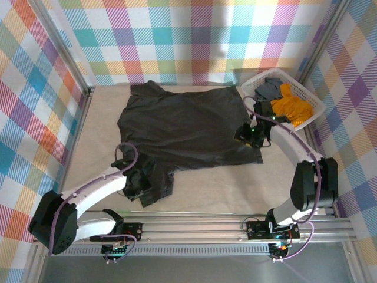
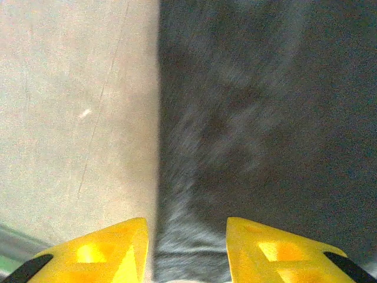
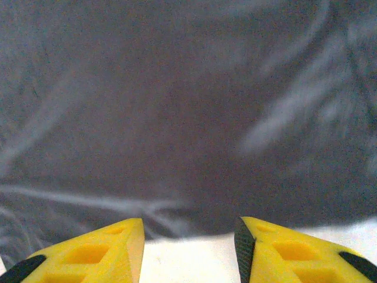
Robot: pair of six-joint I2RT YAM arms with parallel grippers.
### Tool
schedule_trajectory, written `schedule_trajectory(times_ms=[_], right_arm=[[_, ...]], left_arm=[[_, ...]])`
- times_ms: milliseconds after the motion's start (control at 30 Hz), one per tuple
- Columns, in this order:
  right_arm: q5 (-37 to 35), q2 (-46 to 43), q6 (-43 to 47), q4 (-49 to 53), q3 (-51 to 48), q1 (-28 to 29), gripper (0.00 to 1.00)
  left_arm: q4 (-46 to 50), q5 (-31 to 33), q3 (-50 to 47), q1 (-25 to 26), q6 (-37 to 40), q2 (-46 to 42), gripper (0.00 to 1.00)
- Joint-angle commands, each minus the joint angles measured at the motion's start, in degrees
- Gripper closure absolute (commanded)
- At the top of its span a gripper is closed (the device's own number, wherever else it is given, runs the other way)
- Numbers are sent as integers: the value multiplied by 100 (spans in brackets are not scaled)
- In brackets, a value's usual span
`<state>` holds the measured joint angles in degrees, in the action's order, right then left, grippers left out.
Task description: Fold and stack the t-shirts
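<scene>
Charcoal-black t-shirt (image 1: pixel 188 127) lies spread flat mid-table (image 1: pixel 224 188), collar toward the far left, no fold visible yet. Left gripper (image 1: pixel 138 184) sits at its near-left sleeve, fingers apart w/ the cloth edge between them, not pinched. Right gripper (image 1: pixel 250 134) is over the shirt's right edge, jaws parted too, nothing held. Orange t-shirt (image 1: pixel 291 105) & grey t-shirt (image 1: pixel 270 88) sit crumpled in the white basket (image 1: pixel 315 106), far right. Progress, by my read: early. Shirt 1 is laid out only; folding it, the other 2 and stacking are all left.
</scene>
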<state>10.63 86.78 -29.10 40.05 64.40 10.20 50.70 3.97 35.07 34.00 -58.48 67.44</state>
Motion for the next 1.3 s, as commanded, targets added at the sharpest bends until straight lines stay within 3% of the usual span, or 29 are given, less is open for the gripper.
schedule_trajectory(times_ms=[0,367,433,533,700,767,900,1067,1267], right_arm=[[354,-486,-251,-20,-485,34,54],[-103,-823,-346,-56,-1033,9,54],[-225,-806,-428,-176,-1202,-51,54],[-565,-856,-666,-387,-1506,-228,55],[-804,-828,-849,-891,-1861,-793,56],[-800,-654,-890,-985,-1861,-981,56],[-744,-290,-988,-1229,-1918,-1246,56],[-709,116,-1094,-1269,-1826,-1286,57],[-734,-22,-1383,-1468,-2158,-1292,57]], left_arm=[[69,101,-245,233,-695,-220,59],[-1332,-291,-748,552,-1111,-68,59],[-1456,-181,-688,646,-1209,97,62],[-1519,87,-540,685,-1321,201,77],[-726,954,-112,693,-1453,-274,99],[-354,1240,-109,688,-1529,-614,100],[-34,1223,-414,661,-1611,-1320,100],[386,1201,-768,639,-1771,-2226,100],[707,1219,-796,618,-1793,-2780,100]])
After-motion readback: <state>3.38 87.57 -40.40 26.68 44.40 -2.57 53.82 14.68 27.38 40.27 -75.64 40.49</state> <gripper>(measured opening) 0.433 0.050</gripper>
